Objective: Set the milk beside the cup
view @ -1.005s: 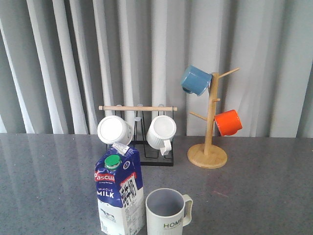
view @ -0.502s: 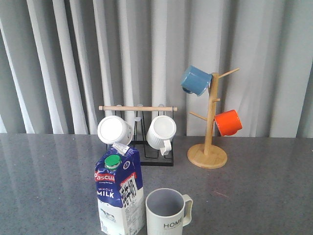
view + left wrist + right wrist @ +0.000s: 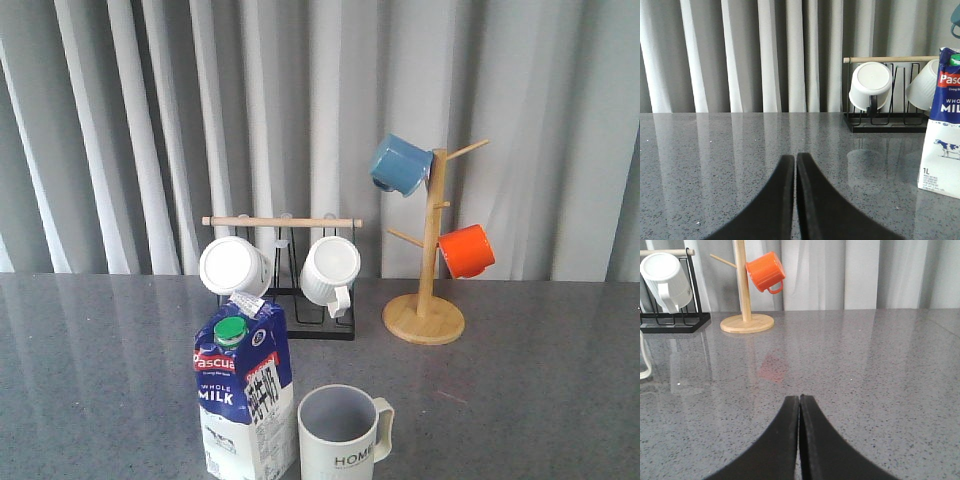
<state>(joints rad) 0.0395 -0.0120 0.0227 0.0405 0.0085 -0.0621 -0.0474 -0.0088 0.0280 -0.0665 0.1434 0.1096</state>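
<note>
The milk (image 3: 243,395) stands upright on the grey table (image 3: 540,380) just left of the cup (image 3: 343,432), nearly touching it, while the left gripper (image 3: 795,159) and the right gripper (image 3: 799,400) each hover over bare tabletop with fingers pressed together, holding nothing.

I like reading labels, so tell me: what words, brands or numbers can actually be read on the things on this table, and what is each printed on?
"Pascual" (partly cut off), red logo on the milk carton.
"WHOLE MILK", white letters on the carton's blue part.
"1L", low on the carton's white side, seen from the left wrist view.
"HOME", dark letters on the cup.
Too small or blurred: the fine print under the logo, the barcode panel and the tag at the carton's top.
</note>
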